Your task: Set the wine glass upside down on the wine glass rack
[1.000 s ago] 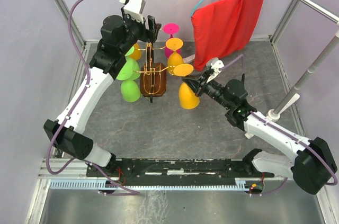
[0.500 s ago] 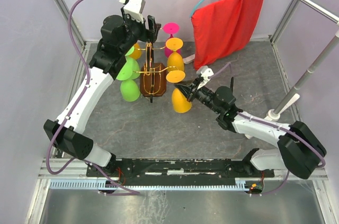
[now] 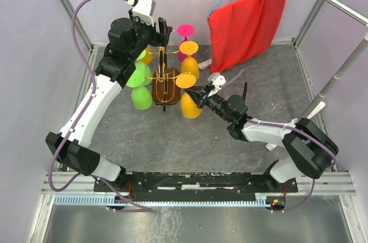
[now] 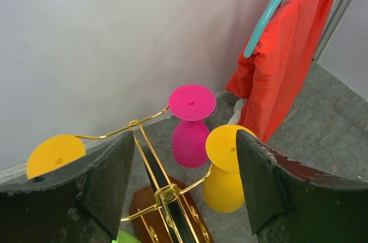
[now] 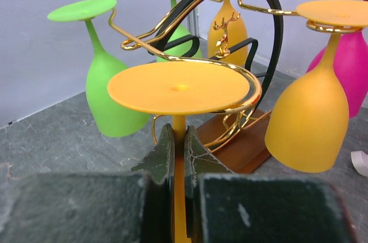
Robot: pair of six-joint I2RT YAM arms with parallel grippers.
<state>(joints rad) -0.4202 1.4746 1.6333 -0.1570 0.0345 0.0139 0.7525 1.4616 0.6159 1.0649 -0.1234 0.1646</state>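
Note:
My right gripper [image 3: 201, 98] [image 5: 179, 142] is shut on the stem of an upside-down orange wine glass [image 3: 190, 104] [image 5: 179, 89]. Its round foot lies against a curled gold arm of the wine glass rack [image 3: 165, 76] [image 5: 230, 36], at the rack's right side. The rack has a dark brown wooden base [image 5: 244, 148]. My left gripper [image 3: 163, 29] [image 4: 183, 182] is open above the rack's top, with nothing between its fingers. Green glasses [image 3: 138, 79], orange glasses [image 3: 190, 62] and a pink glass [image 3: 185, 39] [image 4: 191, 125] hang upside down on the rack.
A red cloth [image 3: 247, 22] [image 4: 290, 53] hangs on a teal hanger behind and right of the rack. A grey metal pole [image 3: 339, 70] stands at the far right. Pale walls enclose the dark stone-look table [image 3: 172, 139].
My right gripper has carried the orange glass a little left and down, close to the rack's lower right arm. The left arm has barely moved.

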